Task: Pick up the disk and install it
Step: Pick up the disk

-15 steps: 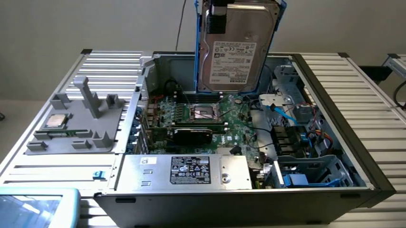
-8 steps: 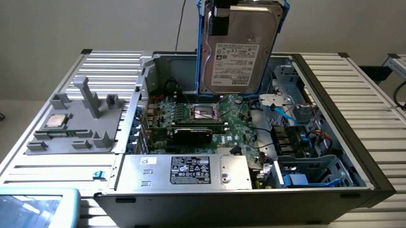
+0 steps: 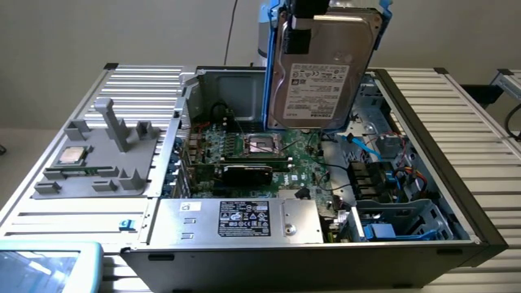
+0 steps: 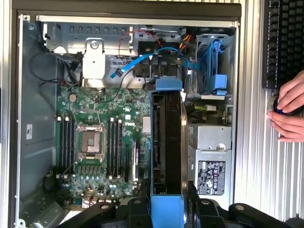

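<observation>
1. My gripper (image 4: 166,209) pinches the flat grey-metal disk (image 3: 321,67) by its blue bracket, upright above the open black computer case (image 3: 326,268). If it slips, it hits the green motherboard (image 3: 305,163) inside.
2. Inside the case too, thin blue cables (image 3: 364,145) may snag it.

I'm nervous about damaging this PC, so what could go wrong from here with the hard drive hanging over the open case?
1. The robot's hand holds the hard drive above the motherboard; a slip could drop it onto the open CPU socket.
2. The loose blue SATA cable lies near the drive cage and might snag the drive.
3. A person's hand rests just beside the case, possibly within the arm's sweep.
</observation>
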Action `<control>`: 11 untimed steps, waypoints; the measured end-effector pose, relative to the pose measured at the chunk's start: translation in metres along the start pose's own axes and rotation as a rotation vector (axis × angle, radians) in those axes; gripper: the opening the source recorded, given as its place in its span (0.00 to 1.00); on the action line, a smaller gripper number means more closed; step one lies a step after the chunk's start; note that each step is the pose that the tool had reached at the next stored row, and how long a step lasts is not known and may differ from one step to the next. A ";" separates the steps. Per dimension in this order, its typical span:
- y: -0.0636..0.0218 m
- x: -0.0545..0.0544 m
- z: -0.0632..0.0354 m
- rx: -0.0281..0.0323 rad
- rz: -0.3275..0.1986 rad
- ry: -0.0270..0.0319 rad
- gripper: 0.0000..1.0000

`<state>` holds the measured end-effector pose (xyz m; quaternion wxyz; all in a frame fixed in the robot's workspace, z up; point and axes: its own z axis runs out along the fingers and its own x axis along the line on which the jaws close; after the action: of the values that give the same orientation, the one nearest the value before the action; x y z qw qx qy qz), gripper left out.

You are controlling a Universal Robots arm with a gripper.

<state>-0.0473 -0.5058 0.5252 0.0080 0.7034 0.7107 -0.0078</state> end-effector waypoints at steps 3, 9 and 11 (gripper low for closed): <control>0.0079 -0.008 0.0002 0.0000 0.000 0.0000 0.37; 0.0245 -0.022 0.0006 0.0000 0.000 0.0002 0.37; 0.0299 -0.026 0.0007 -0.0002 0.000 0.0002 0.37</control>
<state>-0.0172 -0.5313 0.5251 0.0080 0.7034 0.7107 -0.0077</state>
